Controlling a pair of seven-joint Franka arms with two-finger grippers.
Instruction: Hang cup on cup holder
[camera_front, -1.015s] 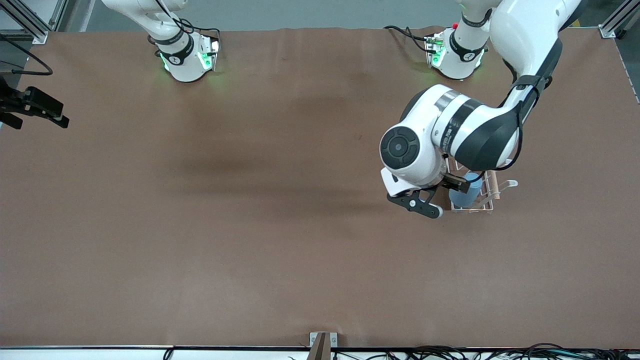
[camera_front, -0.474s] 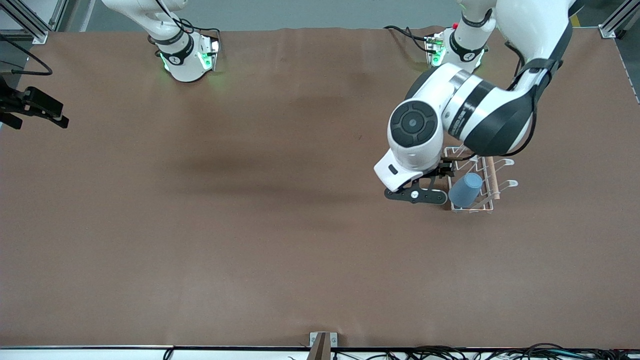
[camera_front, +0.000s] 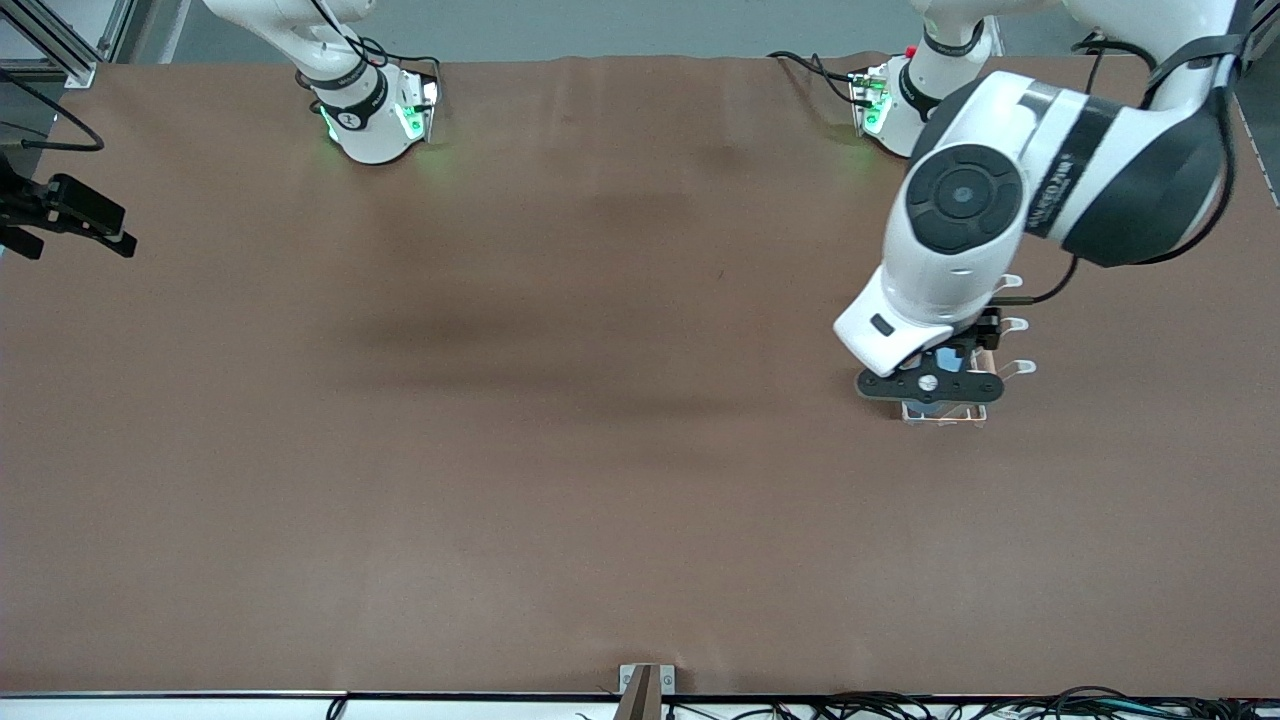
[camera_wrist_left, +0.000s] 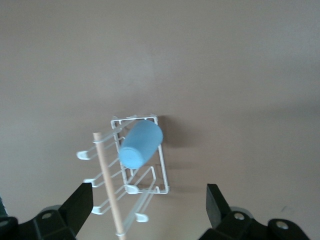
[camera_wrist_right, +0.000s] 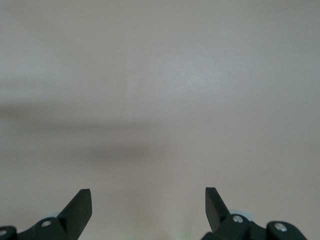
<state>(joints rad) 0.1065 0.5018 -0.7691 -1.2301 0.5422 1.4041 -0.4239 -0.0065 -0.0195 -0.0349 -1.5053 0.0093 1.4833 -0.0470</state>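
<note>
The light-blue cup (camera_wrist_left: 141, 145) hangs mouth-down and tilted on a peg of the white wire cup holder (camera_wrist_left: 150, 186), beside the holder's wooden dowel (camera_wrist_left: 107, 187). My left gripper (camera_wrist_left: 148, 205) is open, up in the air over the holder, with nothing between its fingers and apart from the cup. In the front view the left gripper (camera_front: 930, 385) covers most of the cup holder (camera_front: 1018, 368), and the cup is hidden under it. My right gripper (camera_wrist_right: 148, 205) is open over bare table and holds nothing; that arm waits.
The brown table (camera_front: 560, 450) spreads wide around the holder. The two arm bases (camera_front: 370, 115) stand along the edge farthest from the front camera. My black right gripper juts in at the right arm's end of the table.
My left gripper has drawn away from the cup, risen and swung over the holder toward the left arm's end. The cup stays on its peg. The right arm has not moved.
</note>
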